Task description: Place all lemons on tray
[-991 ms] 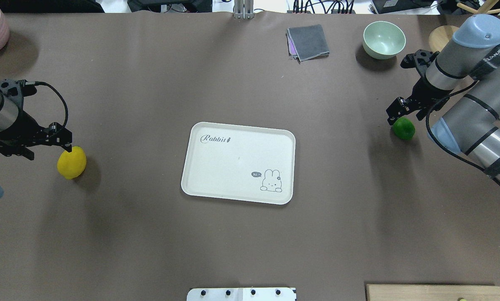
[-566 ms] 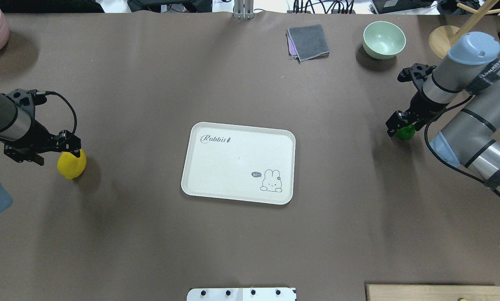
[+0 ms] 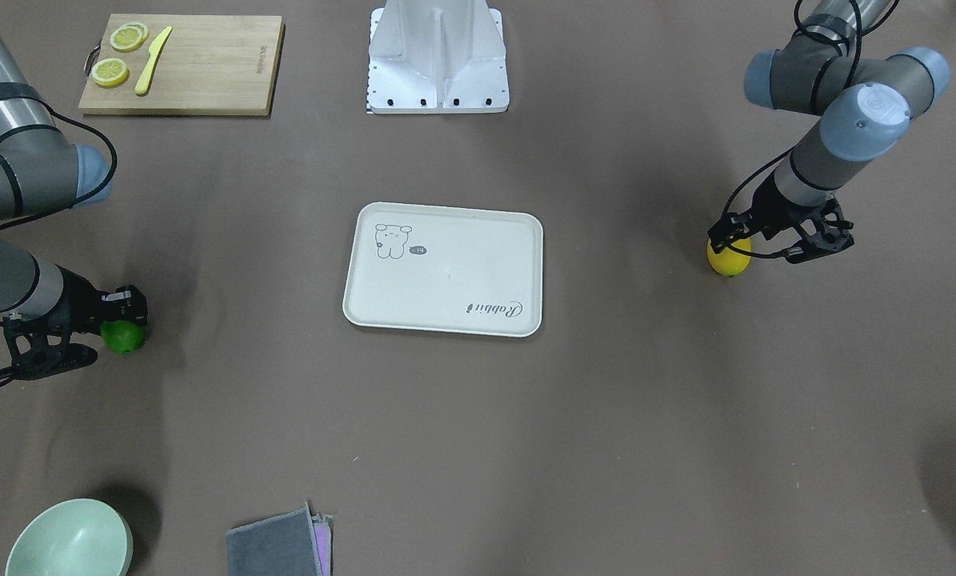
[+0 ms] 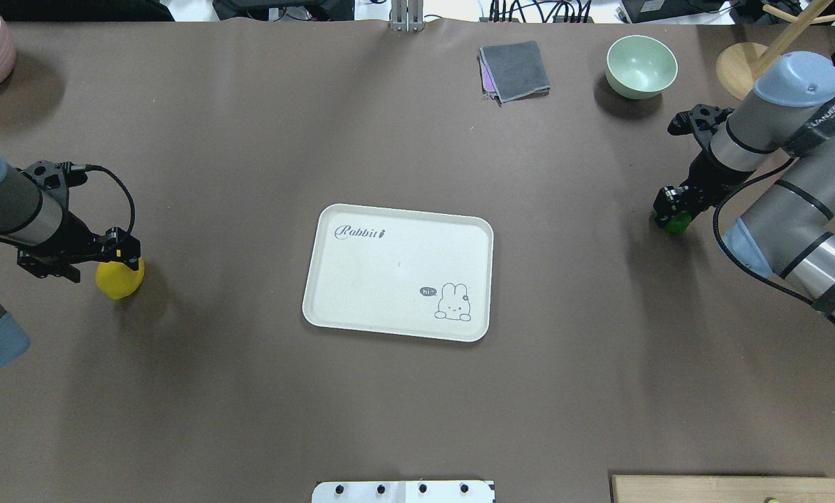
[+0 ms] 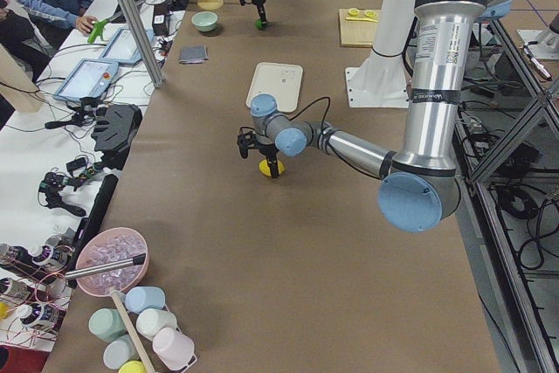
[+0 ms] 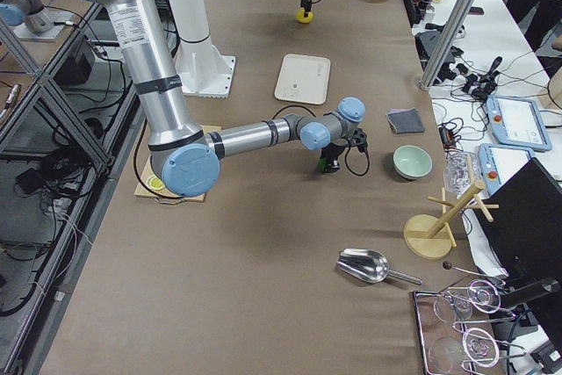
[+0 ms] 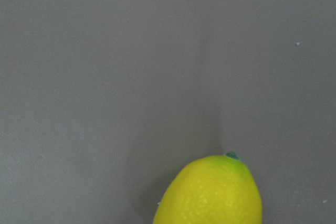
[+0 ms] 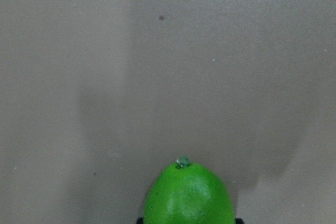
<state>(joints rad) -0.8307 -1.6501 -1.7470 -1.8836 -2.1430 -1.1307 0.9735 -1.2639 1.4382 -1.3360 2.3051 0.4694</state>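
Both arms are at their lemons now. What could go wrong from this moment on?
1. In the left wrist view the yellow lemon lies off centre, so the left end effector may pinch it unevenly and the oval fruit may slip.
2. Whether the right end effector has the green lemon firmly cannot be seen.
3. Both arms would go to one tray; they might collide there.
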